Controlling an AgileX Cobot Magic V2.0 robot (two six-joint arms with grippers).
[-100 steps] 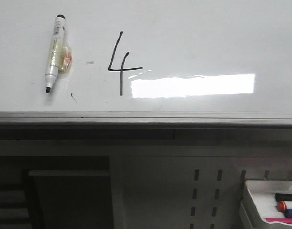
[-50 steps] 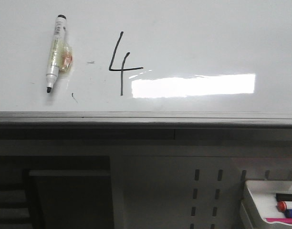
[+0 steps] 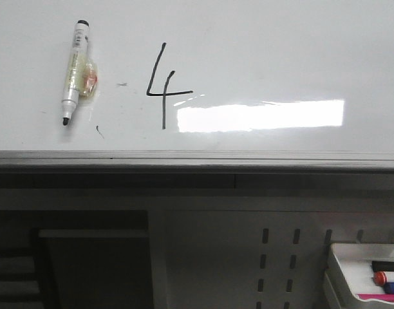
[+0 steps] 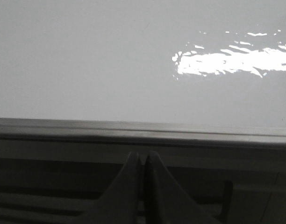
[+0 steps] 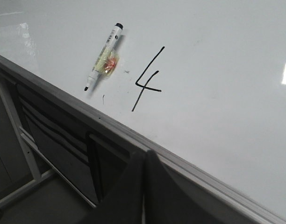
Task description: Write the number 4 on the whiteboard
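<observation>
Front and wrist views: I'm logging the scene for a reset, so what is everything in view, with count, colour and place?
whiteboard: 1, glossy white with grey rim, fills the upper front view.
number 4: 1, black, drawn on the board left of the glare.
glare: 1, bright white rectangle, right of the 4's stem.
marker: 1, white body, black ends, uncapped, lying on the board left of the 4, tip toward the rim.
stray marks: 2 small, dark, between marker and 4.
tray: 1, white, below the board at right, holding markers.
left gripper: 1, dark, shut, off the board.
right gripper: 1, dark, shut, off the board.
</observation>
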